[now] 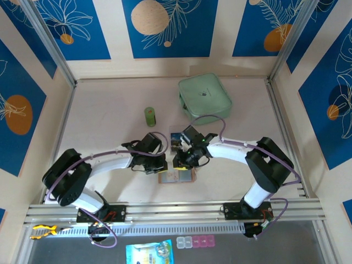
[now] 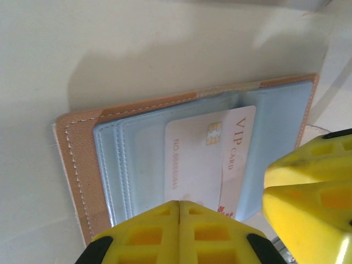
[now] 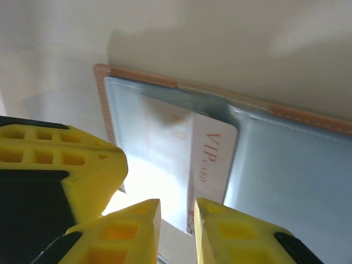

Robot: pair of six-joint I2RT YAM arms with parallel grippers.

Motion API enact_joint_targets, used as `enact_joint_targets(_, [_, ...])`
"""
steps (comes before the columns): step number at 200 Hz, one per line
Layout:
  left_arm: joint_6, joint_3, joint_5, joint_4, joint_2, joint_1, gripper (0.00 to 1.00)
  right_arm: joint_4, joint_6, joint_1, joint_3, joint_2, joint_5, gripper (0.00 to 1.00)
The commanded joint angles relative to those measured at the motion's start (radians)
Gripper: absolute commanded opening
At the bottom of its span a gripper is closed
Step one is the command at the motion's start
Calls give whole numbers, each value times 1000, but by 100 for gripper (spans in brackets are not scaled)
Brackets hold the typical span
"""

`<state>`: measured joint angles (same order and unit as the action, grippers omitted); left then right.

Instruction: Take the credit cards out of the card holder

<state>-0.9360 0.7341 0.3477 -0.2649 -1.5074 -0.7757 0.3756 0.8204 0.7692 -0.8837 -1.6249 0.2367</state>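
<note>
**Surface** (image 1: pixel 110 104): the pale board you work on, walled on three sides by blue-and-cream panels.

**Arms:** the left arm (image 1: pixel 104 162) and the right arm (image 1: pixel 236 148) curve inward from the near rail and meet just right of the middle, over the card holder.

**Mint-green zip case** (image 1: pixel 204 98): lies flat at the far edge, well apart from both pincers.

**Card holder** (image 1: pixel 177 176): lies spread open on the surface near the front rail, directly under the two pincers. Your left wrist view shows its tan stitched border (image 2: pixel 82 165) framing pale blue pockets. The right wrist view shows the same open face (image 3: pixel 275 165).

**Left pincer** (image 2: pixel 179 209): clenched, its yellow fingers pressed together with nothing between them, the tips over the near edge of the left-hand pockets. You cannot tell whether they touch.

**Right pincer** (image 3: pixel 177 206): its fingers stand a narrow gap apart, just at the near edge of the VIP card. You cannot tell whether they pinch it.

**Credit cards:** a pale chip card (image 2: pixel 190 165) sits in a pocket, its number printed along the long side. Overlapping it, the VIP card (image 2: pixel 237 143) lies tilted near the centre fold, its upper end bare.

**Green cylinder** (image 1: pixel 150 116): stands left of the zip case, apart from the holder.
</note>
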Motion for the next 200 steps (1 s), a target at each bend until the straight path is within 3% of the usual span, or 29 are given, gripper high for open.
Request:
enact_joint_targets(1, [6,17,23,15,-34,-10,3,-9,15,-10,24,15,33,25])
enact_joint_targets(114, [5,-25,-9,-1,-63,-10,2,-71,33,-17,71,-45,62,27])
enact_joint_targets(200, [6,-25,-15,-13,-57,-11,1,-73,56,-16,104,46,46,29])
